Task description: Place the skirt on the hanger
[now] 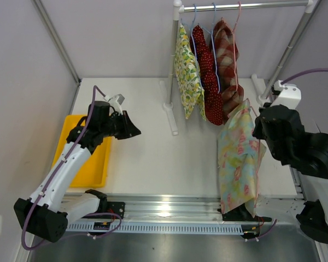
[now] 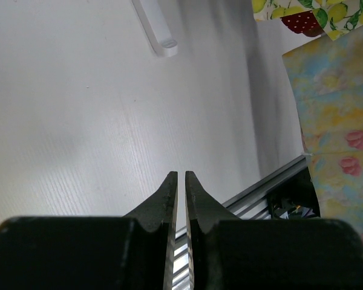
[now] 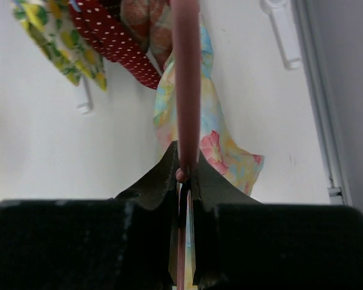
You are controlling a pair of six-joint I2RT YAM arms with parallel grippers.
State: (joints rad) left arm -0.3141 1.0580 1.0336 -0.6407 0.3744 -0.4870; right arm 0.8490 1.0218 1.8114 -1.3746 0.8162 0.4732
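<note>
Pastel floral cloth, the skirt (image 1: 238, 158), hangs in the air just in front of the rack (image 1: 246, 6) near its right end, carried on the pink hanger (image 3: 186, 78), whose bar the right gripper (image 3: 186, 174) clamps between fully closed fingers. A lemon-print garment (image 1: 186, 71), a red dotted garment (image 1: 208, 76) and a plaid garment (image 1: 227, 54) crowd the rack directly behind the skirt; contact with the plaid garment cannot be determined. The left wrist view alone shows the left gripper (image 2: 181, 179) closed to a thin slit and holding nothing above the table (image 1: 147, 164) left of the rack, while the top view alone shows the yellow tray (image 1: 93, 164) well left of the rack.
</note>
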